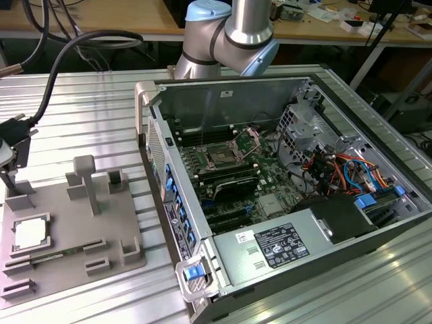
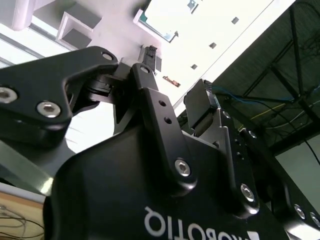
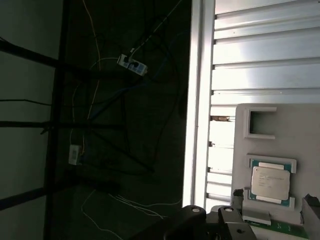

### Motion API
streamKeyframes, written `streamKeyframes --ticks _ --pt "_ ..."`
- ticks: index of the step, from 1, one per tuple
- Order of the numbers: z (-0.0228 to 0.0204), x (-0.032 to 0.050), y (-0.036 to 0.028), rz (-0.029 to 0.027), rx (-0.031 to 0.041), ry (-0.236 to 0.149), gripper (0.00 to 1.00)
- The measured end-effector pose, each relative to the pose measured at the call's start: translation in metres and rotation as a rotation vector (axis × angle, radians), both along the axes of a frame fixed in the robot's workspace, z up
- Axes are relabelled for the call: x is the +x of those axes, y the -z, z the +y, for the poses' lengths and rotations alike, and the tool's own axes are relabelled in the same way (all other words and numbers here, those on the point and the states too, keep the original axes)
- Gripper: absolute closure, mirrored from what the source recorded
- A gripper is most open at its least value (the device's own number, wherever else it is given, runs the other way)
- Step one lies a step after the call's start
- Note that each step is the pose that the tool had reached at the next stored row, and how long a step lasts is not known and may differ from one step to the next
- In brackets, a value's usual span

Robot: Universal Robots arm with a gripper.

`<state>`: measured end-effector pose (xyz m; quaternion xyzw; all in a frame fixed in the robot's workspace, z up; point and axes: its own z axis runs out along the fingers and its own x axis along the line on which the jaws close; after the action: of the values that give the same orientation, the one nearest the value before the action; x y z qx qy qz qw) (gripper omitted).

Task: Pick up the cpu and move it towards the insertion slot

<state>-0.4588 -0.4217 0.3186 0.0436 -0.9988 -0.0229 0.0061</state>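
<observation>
Cpu (image 1: 30, 234) in tray (image 1: 64, 210) (near edge); fingers (image 2: 200, 107) apparently spread, clear of it.

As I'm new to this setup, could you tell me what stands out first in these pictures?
The open computer case dominates the exterior view's centre and right, with the insertion slot uncovered inside. On the exterior view's left, the cpu lies on a grey tray.

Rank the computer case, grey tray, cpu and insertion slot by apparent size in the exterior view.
1. computer case, largest
2. grey tray
3. cpu and insertion slot look alike; their distances differ, so unranked
</observation>
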Motion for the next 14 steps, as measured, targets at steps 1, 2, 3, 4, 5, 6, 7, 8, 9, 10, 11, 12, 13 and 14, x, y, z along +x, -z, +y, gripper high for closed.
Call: streamKeyframes --ticks 1,2,3,4,5,6,7,8,9,10,11,12,13,14 --pt "-0.0001 0.0 0.0008 -0.0002 0.0002 -0.001 0.49" --pt "-0.0001 0.0 0.0019 -0.0001 0.0001 -0.001 0.49" --pt "-0.0001 0.0 0.0028 -0.0001 0.0001 -0.001 0.49" --pt "-0.0001 0.0 0.004 0.0 0.0 -0.001 0.49" --pt "-0.0002 0.0001 0.0056 0.0 0.0 -0.001 0.49" --pt "-0.0001 0.0 0.0085 -0.0001 0.0001 -0.001 0.49" --pt "-0.0001 0.0 0.01 0.0 0.0001 -0.001 0.47" --pt "-0.0002 0.0 0.0117 -0.0001 0.0 -0.001 0.47" --pt "-0.0002 0.0 0.0146 0.0 0.0001 -0.001 0.41" --pt "-0.0001 0.0 0.017 0.0001 0.0 -0.001 0.41" --pt "-0.0001 0.0 0.0188 0.0001 0.0001 -0.001 0.41" --pt "-0.0001 0.0 0.0212 0.0 0.0001 -0.001 0.41" --pt "-0.0002 0.0 0.0232 0.0001 0.0001 -0.001 0.41" --pt "-0.0002 0.0 0.0257 0.0002 0.0 -0.001 0.41"
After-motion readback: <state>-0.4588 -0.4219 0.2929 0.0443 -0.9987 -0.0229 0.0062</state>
